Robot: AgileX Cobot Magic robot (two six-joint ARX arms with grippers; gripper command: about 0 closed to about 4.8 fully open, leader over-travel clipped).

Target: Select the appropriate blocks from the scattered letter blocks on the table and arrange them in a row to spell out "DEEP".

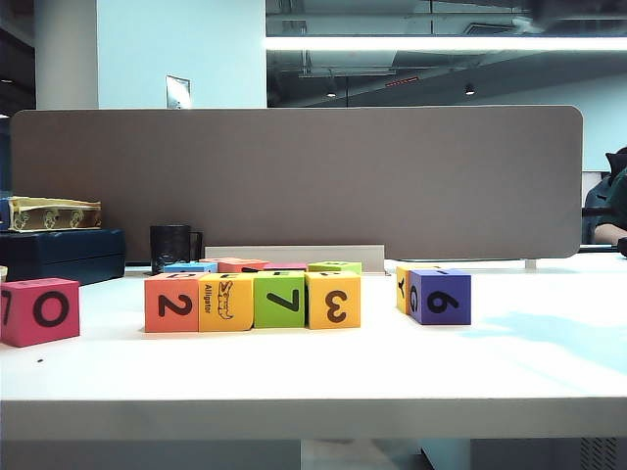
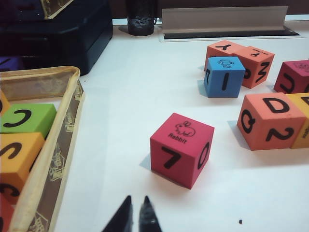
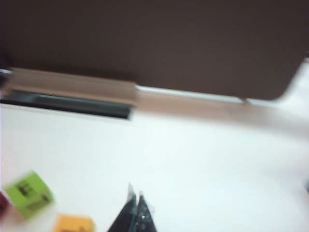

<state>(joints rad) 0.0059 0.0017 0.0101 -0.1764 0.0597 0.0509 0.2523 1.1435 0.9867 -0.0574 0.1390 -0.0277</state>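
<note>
You see the pink 0 cube [image 1: 40, 310] far left on the surface [image 1: 313, 377], apart from the rest. Centre: the orange 2 [image 1: 172, 303], yellow Alligator [image 1: 226, 302], green 7 [image 1: 279, 299] and yellow-orange 3 [image 1: 333, 299] cubes touch in a row; the purple 6 cube [image 1: 440, 296] sits right. Likely light, matte, grippy; take opposite flat faces. Left end effector [image 2: 136, 209] nearly shut, empty, before the pink cube; right end effector [image 3: 135, 201] pressed together, empty, blurred, above bare surface. Open room front and right
</note>
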